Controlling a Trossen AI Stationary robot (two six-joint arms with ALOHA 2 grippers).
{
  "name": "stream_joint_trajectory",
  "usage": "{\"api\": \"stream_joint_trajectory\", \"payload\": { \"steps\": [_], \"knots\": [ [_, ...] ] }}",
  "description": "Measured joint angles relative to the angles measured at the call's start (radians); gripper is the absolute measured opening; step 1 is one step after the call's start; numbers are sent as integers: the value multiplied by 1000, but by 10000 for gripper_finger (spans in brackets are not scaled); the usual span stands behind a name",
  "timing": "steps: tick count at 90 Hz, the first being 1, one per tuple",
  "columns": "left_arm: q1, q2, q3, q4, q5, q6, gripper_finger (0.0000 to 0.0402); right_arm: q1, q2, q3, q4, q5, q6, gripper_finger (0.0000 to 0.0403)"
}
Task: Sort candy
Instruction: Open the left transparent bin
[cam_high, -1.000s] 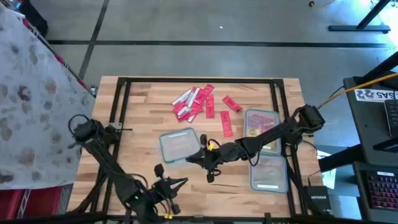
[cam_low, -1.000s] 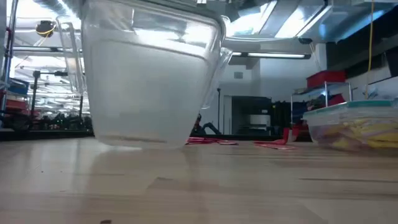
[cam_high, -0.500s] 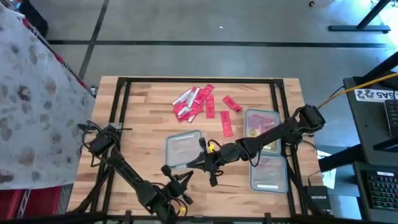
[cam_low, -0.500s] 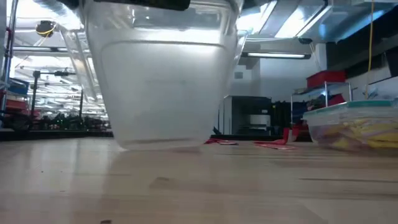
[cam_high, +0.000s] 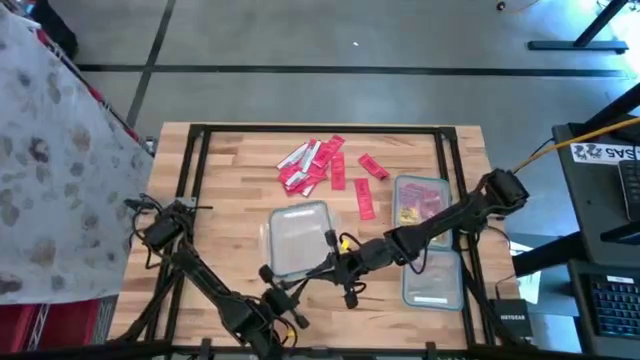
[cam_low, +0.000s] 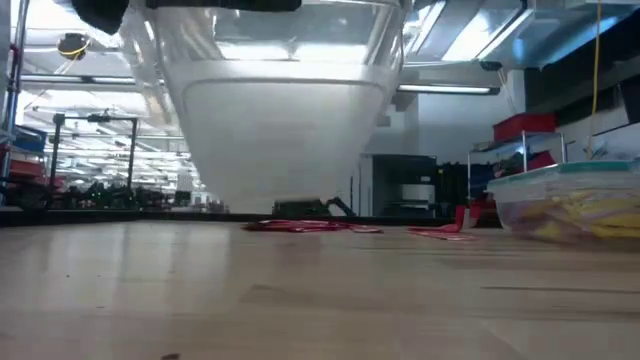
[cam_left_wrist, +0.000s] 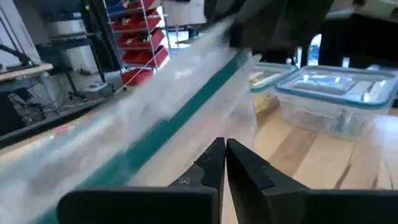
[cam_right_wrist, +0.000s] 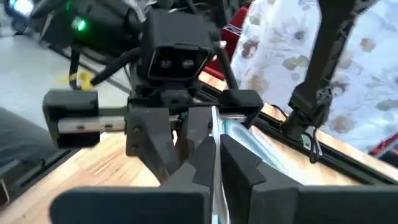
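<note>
Table: light butcher-block wooden tabletop (cam_high: 230, 190) inside a black metal frame, grey floor around it.
Landmark: empty clear rectangular plastic tub (cam_high: 296, 236) mid-table; the low view shows it lifted off the wood.
Right gripper (cam_high: 331, 256): at the tub's near-right rim, fingers pinched onto it.
Left gripper (cam_high: 297, 289): just below the tub, fingers pressed together, holding nothing I can see.
Candy: red wrapped pieces (cam_high: 315, 163) scattered beyond the tub.
Other tubs: two clear containers (cam_high: 430, 240) to the tub's right.

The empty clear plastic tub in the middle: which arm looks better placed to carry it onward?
Probably the right: the right gripper pinches the empty clear plastic tub by its rim, lifted off the table. The left gripper is shut beside it, empty.
</note>
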Motion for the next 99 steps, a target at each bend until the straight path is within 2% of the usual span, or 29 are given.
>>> {"api": "stream_joint_trajectory", "payload": {
  "steps": [10,21,32,59,73,84,99],
  "knots": [
    [2,9,-5,-63,63,-67,0,1,-10,3,17,-26,67,0],
    [14,9,-4,-126,148,-163,0,14,-8,4,7,-31,69,0],
    [21,19,-4,-147,171,-223,0,24,-14,3,-6,-7,56,0],
    [5,23,-4,-131,227,-309,0,31,-21,3,0,140,-12,0],
    [-17,23,4,-127,230,-312,0,30,-39,3,5,323,-158,0],
    [-22,22,18,-135,226,-306,0,30,-78,3,0,516,-329,0],
    [-21,22,19,-135,226,-285,0,87,-165,4,-41,790,-602,0]
  ]
}}
